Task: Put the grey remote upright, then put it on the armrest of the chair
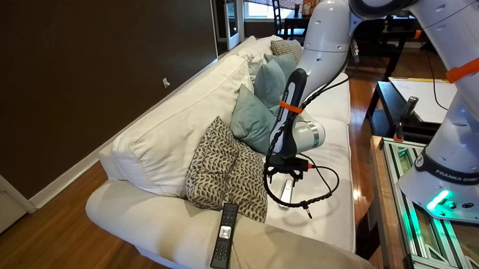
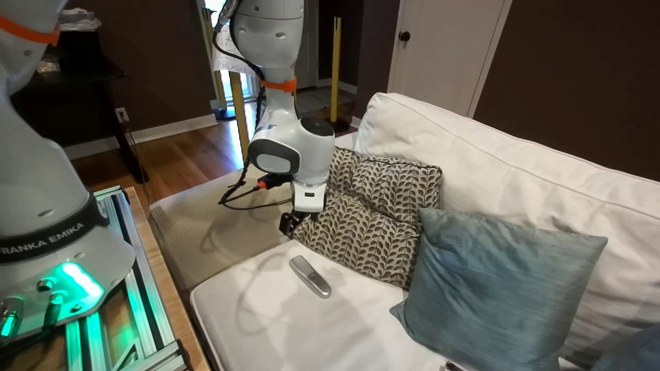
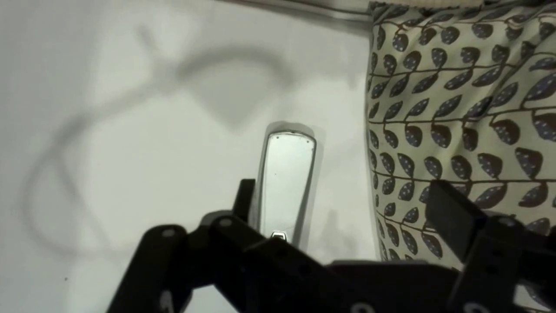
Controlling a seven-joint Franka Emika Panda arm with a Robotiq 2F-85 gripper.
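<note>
The grey remote (image 1: 286, 193) lies flat on the white seat cushion, beside the leaf-patterned pillow. It also shows in an exterior view (image 2: 308, 275) and in the wrist view (image 3: 286, 182), where its smooth side with a small latch-like mark faces up and no buttons show. My gripper (image 3: 347, 206) is open and empty above the cushion. In the wrist view the left finger overlaps the remote's left edge and hides its lower end; the right finger is over the pillow. The white armrest (image 1: 146, 217) is at the sofa's near end; its beige-covered part shows in an exterior view (image 2: 221, 221).
The longer black remote (image 1: 224, 236) lies on the armrest. The leaf-patterned pillow (image 2: 361, 226) stands close beside the gripper, and a blue pillow (image 2: 505, 288) leans farther along the sofa. A cable loop (image 1: 301, 204) hangs from the wrist over the seat.
</note>
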